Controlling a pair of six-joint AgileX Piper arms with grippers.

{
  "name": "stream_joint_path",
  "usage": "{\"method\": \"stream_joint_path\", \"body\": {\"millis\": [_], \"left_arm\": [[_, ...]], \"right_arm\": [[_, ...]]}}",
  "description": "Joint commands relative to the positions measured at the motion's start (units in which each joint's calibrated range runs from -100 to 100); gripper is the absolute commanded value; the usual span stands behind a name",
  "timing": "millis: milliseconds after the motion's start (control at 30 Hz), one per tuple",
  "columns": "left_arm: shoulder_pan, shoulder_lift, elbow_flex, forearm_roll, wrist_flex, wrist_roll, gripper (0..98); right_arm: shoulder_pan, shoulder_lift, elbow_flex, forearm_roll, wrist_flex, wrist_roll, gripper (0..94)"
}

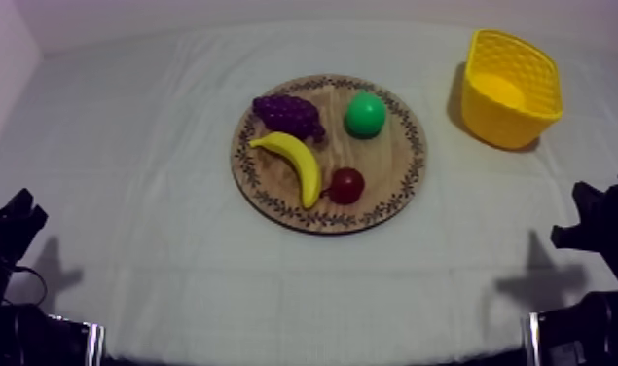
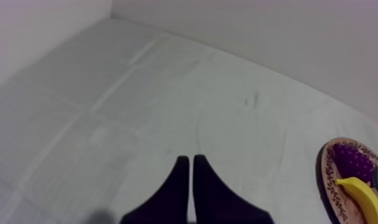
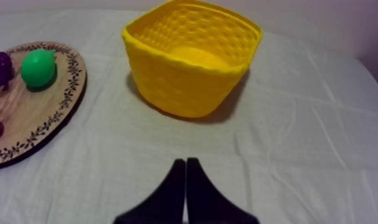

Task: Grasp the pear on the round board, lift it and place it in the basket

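1. The pear [image 1: 365, 115] lies on the far right part of the wooden board [image 1: 382, 173], just right of the grapes [image 1: 289, 113] and apart from the small red fruit [image 1: 346, 185] nearer the front.
2. The yellow basket [image 1: 502, 122] stands at the far right of the table [image 1: 157, 273], well apart from the board.
3. The right end effector [image 3: 185, 161] has its fingers pressed together on nothing. It faces the basket, and the pear lies ahead and off to its left.
4. The left end effector [image 2: 190, 159] is likewise closed and empty, at the left side of the table, with the board off to its right.
5. The right arm looks nearer both pear and basket, so it suits the pick.
6. From above the pear looks nearly round, so no long axis clearly dictates the grip angle.
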Motion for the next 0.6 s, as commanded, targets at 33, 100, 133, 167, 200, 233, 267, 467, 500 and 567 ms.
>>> {"method": "stream_joint_path", "body": {"millis": [33,100,133,167,200,233,267,467,500,567], "left_arm": [[0.0,0.0,0.0,0.01,0.0,0.0,0.1],[0.0,0.0,0.0,0.01,0.0,0.0,0.1],[0.0,0.0,0.0,0.01,0.0,0.0,0.1],[0.0,0.0,0.0,0.01,0.0,0.0,0.1],[0.0,0.0,0.0,0.01,0.0,0.0,0.1],[0.0,0.0,0.0,0.01,0.0,0.0,0.1],[0.0,0.0,0.0,0.01,0.0,0.0,0.1],[0.0,0.0,0.0,0.01,0.0,0.0,0.1],[0.0,0.0,0.0,0.01,0.0,0.0,0.1],[0.0,0.0,0.0,0.01,0.0,0.0,0.1]], "right_arm": [[-1.5,0.0,-1.0,0.0,3.5,-2.6,2.4],[-1.6,0.0,-1.0,0.0,3.5,-2.6,2.5],[-1.6,0.0,-1.0,0.0,3.5,-2.6,2.5],[-1.7,0.0,-1.0,0.0,3.5,-2.6,2.6],[-1.8,0.0,-1.0,0.0,3.6,-2.6,2.6],[-1.8,0.0,-1.0,0.0,3.6,-2.5,2.7],[-1.9,0.0,-1.0,0.0,3.7,-2.5,2.7],[-2.1,0.0,-1.2,0.0,4.2,-2.0,3.4],[-2.1,0.1,-1.4,0.0,4.6,-1.7,3.5],[-2.2,1.3,-3.3,0.0,6.0,-1.6,3.7]]}}
